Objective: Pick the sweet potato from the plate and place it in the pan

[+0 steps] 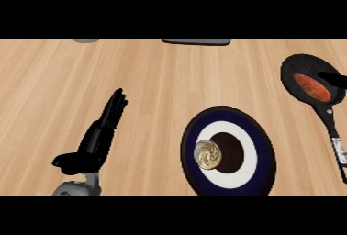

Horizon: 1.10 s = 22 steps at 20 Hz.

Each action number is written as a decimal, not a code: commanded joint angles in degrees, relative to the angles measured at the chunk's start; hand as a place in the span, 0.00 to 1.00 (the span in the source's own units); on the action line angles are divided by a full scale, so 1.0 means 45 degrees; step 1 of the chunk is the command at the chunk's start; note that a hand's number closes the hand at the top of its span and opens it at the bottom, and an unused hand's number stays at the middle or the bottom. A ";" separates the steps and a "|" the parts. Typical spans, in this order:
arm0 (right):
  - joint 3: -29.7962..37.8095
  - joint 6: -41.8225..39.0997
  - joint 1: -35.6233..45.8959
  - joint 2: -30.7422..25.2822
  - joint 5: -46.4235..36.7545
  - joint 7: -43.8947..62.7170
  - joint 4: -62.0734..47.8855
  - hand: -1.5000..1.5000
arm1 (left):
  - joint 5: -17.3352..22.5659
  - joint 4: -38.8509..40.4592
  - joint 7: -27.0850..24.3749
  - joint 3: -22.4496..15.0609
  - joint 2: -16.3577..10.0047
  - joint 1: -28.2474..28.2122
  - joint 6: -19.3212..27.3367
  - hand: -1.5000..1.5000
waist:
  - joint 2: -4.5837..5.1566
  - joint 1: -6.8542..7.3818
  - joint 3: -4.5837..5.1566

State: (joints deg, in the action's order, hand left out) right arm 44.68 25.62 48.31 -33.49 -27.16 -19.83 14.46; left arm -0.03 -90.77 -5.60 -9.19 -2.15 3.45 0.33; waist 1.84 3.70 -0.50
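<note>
- Spanning the view: wooden table.
- Plate near the front.
- Pan at right.
- Left hand open, holding nothing.
- Sweet potato lies in pan, long axis slanting far-left to near-right.
- Right hand over pan's edge; cannot tell its grip.

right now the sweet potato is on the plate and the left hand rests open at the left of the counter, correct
Not quite. The head view shows the sweet potato lying in the pan at the right, not on the plate, which holds only a pale swirled item. The left hand does rest open at the left of the counter.
</note>
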 commanded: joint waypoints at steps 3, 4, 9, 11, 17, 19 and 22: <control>0.1397 -0.2702 -0.1176 -0.0215 0.1861 -0.2207 -0.0087 0.00 | -0.0010 -0.0216 0.0287 0.0120 -0.0064 -0.0200 0.0104 0.50 | -0.0224 -0.0435 0.0042; 0.1308 -0.3913 -0.1427 -0.0625 0.1835 -0.2439 -0.0282 0.00 | -0.0221 0.0518 -0.0081 0.0080 0.0403 0.0263 0.0496 0.50 | -0.0149 -0.0517 0.0031; 0.1121 -0.5911 -0.2273 -0.0813 0.2098 -0.3361 -0.0516 0.00 | -0.0258 0.0558 -0.0682 0.0121 0.0122 -0.0395 0.0207 0.50 | -0.0240 -0.0508 0.0064; 0.0745 -0.5830 -0.2566 -0.0408 0.1978 -0.3901 -0.0417 0.00 | -0.0067 0.0102 -0.0316 0.0229 -0.0093 -0.0680 0.0024 0.50 | -0.0282 -0.0502 0.0073; 0.0148 -0.6088 -0.2934 -0.0475 0.2337 -0.4181 -0.0019 0.00 | -0.0123 -0.0830 0.0514 0.0061 -0.0017 -0.0884 0.0115 0.50 | -0.0347 -0.0595 0.0088; 0.0169 -0.6031 -0.3279 -0.0167 0.2612 -0.4898 0.0028 0.00 | 0.0014 0.0253 0.0411 0.0554 0.0133 0.0286 0.0183 0.50 | -0.0333 -0.0650 0.0088; -0.0294 -0.6184 -0.3693 -0.0341 0.2635 -0.4745 0.0156 0.00 | 0.0185 -0.0375 0.1025 0.0810 -0.0076 0.0288 0.0121 0.50 | -0.0357 -0.0677 0.0092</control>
State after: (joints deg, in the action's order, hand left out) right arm 45.11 -1.41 33.60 -34.76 -16.01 -40.32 14.39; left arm 0.10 -91.59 -4.15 -7.04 -2.17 2.52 0.75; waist 0.34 0.90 -0.11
